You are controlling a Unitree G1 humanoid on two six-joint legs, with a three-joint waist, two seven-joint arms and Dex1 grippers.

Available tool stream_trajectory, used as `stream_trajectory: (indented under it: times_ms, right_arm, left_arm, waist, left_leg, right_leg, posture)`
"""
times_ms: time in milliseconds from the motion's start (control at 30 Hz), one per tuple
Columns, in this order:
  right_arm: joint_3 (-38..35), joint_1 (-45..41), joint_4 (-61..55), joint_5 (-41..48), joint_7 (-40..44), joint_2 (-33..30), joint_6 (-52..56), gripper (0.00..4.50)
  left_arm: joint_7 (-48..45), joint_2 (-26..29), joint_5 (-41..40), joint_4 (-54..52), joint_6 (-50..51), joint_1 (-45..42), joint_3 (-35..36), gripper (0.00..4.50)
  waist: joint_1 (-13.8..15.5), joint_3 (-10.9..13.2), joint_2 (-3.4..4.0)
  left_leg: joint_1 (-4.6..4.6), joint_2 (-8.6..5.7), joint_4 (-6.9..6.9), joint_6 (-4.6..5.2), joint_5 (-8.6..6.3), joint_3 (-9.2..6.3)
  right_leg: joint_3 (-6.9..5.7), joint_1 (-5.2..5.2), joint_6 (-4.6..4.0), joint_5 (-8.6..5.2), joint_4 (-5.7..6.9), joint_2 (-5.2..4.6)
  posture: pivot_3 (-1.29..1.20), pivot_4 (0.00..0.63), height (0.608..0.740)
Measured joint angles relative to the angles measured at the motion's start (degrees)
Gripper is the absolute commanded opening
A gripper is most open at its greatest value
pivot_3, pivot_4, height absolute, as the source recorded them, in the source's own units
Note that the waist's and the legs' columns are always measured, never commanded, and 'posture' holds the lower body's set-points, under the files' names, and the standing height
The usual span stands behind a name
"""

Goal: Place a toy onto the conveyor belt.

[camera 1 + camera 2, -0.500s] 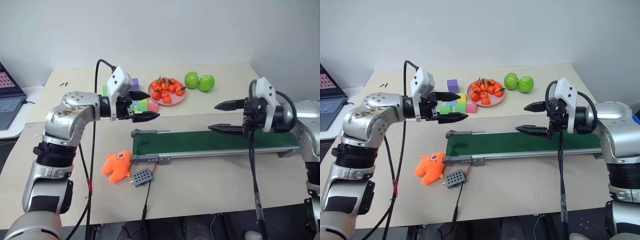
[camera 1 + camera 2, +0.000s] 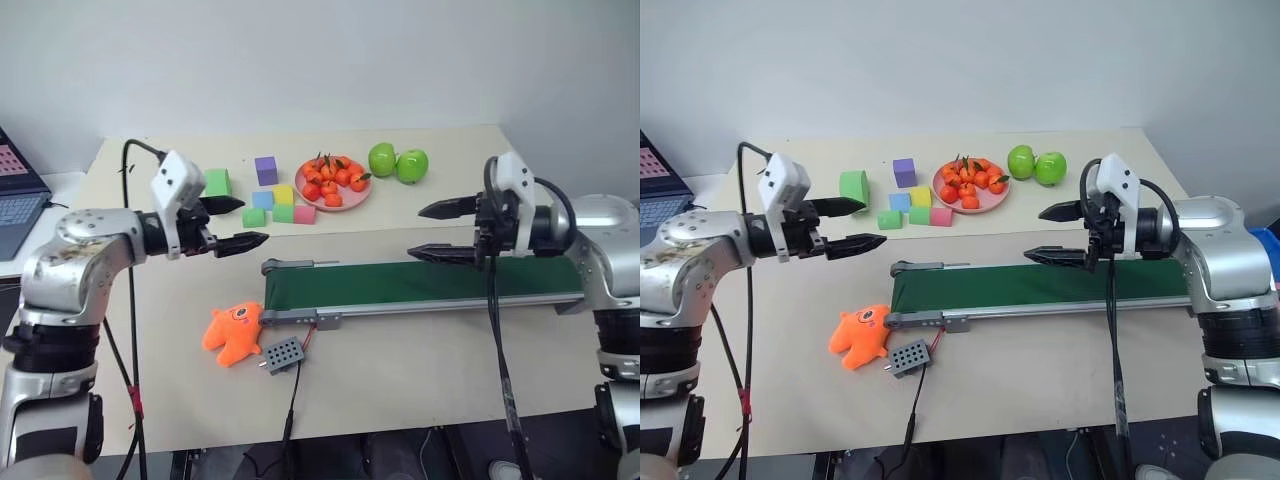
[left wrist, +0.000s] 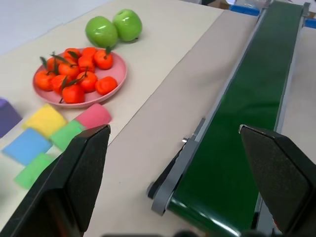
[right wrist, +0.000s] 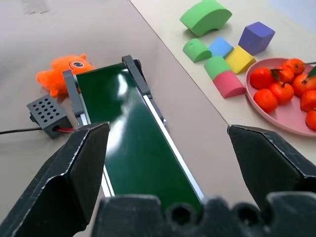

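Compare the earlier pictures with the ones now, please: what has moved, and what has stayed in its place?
The left gripper has drawn back toward the robot's left, away from the foam blocks, and now hangs open over bare table. The right gripper has barely shifted and stays open above the conveyor belt. Nothing was grasped or released. The toy still lies on the table beside the belt's end.

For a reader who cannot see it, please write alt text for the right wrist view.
Two open black tool fingers frame a long dark green conveyor belt. A small orange plush toy lies on the table at its far end, beside a small grey box.
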Motion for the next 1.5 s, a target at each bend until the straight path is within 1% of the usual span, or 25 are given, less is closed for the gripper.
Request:
stream_trajectory:
  times_ms: [133,200,233,367,433,533,633,733,933,1133,1267,1433,1500]
  right_arm:
    - [0.84,-0.93,3.37,-0.92,1.09,0.73,-1.77,4.5]
    - [0.96,-1.33,5.1,-1.68,1.17,1.18,-2.93,4.5]
    - [1.15,-1.78,6.35,-2.29,1.16,2.19,-3.76,4.5]
    - [2.24,-2.11,8.85,-2.82,1.39,4.16,-5.53,4.5]
    - [2.28,-2.11,9.54,-3.02,1.63,4.27,-5.93,4.5]
    - [2.3,-2.11,10.04,-3.36,1.66,4.47,-6.44,4.5]
    - [2.31,-2.09,10.1,-3.37,1.48,5.01,-6.44,4.5]
    - [2.31,-2.09,10.09,-3.36,1.29,5.22,-6.44,4.5]
    - [2.3,-2.08,10.07,-3.36,1.15,5.17,-6.43,4.5]
    - [2.23,-1.82,8.48,-3.28,0.49,4.92,-5.78,4.5]
    - [2.2,-1.84,7.6,-3.23,-0.11,4.88,-5.33,4.5]
    - [2.0,-1.25,6.35,-3.16,-0.5,4.46,-4.91,4.5]
    - [1.67,-0.72,5.58,-3.05,-0.67,4.22,-4.58,4.5]
  left_arm:
    - [1.64,-0.54,-1.43,-2.99,-1.52,8.35,6.42,4.46]
    - [2.86,-2.28,-2.73,-4.72,-1.55,11.05,8.34,4.46]
    - [4.6,-3.94,-2.79,-5.65,-2.67,13.0,8.95,4.46]
    - [7.78,-7.71,-1.6,-6.62,-7.88,20.47,10.25,4.46]
    - [7.87,-7.75,-0.93,-6.9,-9.62,24.15,10.9,4.46]
    - [6.7,-7.34,0.37,-7.39,-13.92,32.24,12.44,4.46]
    - [5.93,-7.33,2.11,-6.39,-18.17,35.86,12.61,4.46]
    - [4.87,-7.16,3.31,-5.9,-20.64,36.63,12.07,4.46]
    - [1.91,-5.41,5.96,-2.77,-23.83,36.08,7.35,4.46]
    - [-1.6,-4.37,7.08,3.18,-23.99,32.29,2.57,4.46]
    - [-3.53,-3.94,8.78,6.76,-26.01,29.45,0.33,4.46]
    - [-5.48,-3.01,12.76,9.42,-31.33,28.88,-3.73,4.46]
    - [-5.81,-2.8,15.39,11.52,-35.4,28.86,-5.51,4.46]
  waist:
    - [-0.02,0.01,0.01]
    - [0.04,0.01,0.02]
    - [0.1,0.01,0.02]
    - [0.14,0.01,0.01]
    - [0.01,0.01,0.02]
    - [-0.1,0.01,0.03]
    - [0.24,0.02,0.03]
    - [0.58,0.01,0.03]
    - [0.22,0.01,0.03]
    - [0.12,0.02,0.04]
    - [0.1,0.01,0.04]
    - [0.13,0.01,0.04]
    - [0.15,0.01,0.04]
  left_leg:
    - [0.01,0.06,0.01,-0.01,0.0,0.0]
    - [0.02,0.06,0.01,-0.02,0.0,0.0]
    - [0.06,0.06,0.02,-0.02,-0.01,0.0]
    - [0.02,0.06,-0.01,-0.04,-0.01,0.0]
    - [0.02,0.05,-0.03,-0.06,-0.04,0.01]
    - [0.06,0.08,-0.15,-0.07,-0.04,0.04]
    - [0.09,0.08,-0.13,-0.1,-0.02,0.03]
    - [0.1,0.07,-0.09,-0.08,-0.03,0.01]
    - [0.09,0.04,-0.18,-0.04,-0.05,0.03]
    - [0.11,0.04,-0.17,-0.07,-0.03,0.04]
    - [0.11,0.03,-0.18,-0.06,-0.04,0.05]
    - [0.1,0.04,-0.29,-0.05,-0.05,0.07]
    - [0.1,0.05,-0.3,-0.05,-0.04,0.08]
  right_leg:
    - [0.02,0.0,0.0,0.0,0.01,0.0]
    - [0.02,0.02,0.0,0.0,0.0,-0.01]
    - [0.02,0.05,0.0,0.0,0.0,-0.01]
    - [0.02,0.0,-0.02,0.01,-0.02,-0.01]
    - [0.02,-0.02,-0.02,0.01,-0.02,-0.01]
    - [0.03,-0.02,-0.03,0.0,-0.04,-0.01]
    - [0.01,0.02,-0.03,0.0,-0.03,0.0]
    - [-0.02,0.08,-0.03,0.0,-0.02,-0.01]
    - [-0.03,0.02,-0.04,0.0,-0.05,0.0]
    - [-0.04,0.02,-0.04,0.0,-0.01,0.01]
    - [-0.05,0.02,-0.04,0.01,-0.03,0.0]
    - [-0.07,-0.03,-0.05,0.01,-0.08,0.0]
    - [-0.08,-0.03,-0.05,0.01,-0.08,0.0]
  posture:
    - [0.0,0.15,0.74]
    - [0.0,0.15,0.74]
    - [0.0,0.15,0.74]
    - [0.0,0.15,0.74]
    - [0.0,0.15,0.74]
    - [0.0,0.15,0.74]
    - [0.0,0.15,0.74]
    - [0.0,0.15,0.74]
    - [0.0,0.15,0.74]
    - [0.0,0.15,0.74]
    - [0.0,0.15,0.74]
    - [0.0,0.15,0.74]
    - [0.0,0.15,0.74]
